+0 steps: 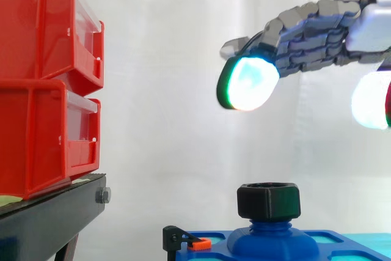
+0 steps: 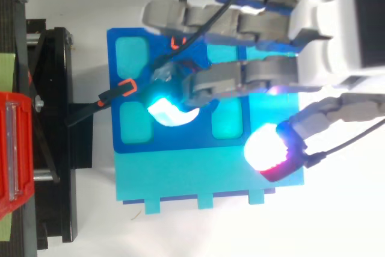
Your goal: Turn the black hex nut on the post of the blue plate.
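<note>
The blue plate [image 2: 180,141] is being overhung by the hand [image 2: 252,76], its straight fingers being held across it, with a cyan-glowing pad [image 2: 171,112] being shown over the middle and a red-edged pad [image 2: 267,151] near the plate's corner.

Bright, even light fills the curtain [image 1: 171,120]; above the plate [image 2: 116,70], the hand's [image 1: 372,29] glowing pads [image 1: 247,84] blow out to glare.

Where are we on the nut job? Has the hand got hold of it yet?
Done: the hand is over the blue plate, not yet lined up with the black hex nut seated on the post.
In hand: it hovers with straight fingers, and the side view shows open space between its fingertips and the nut.
Left: line up, lower, grip the nut and turn it.
</note>
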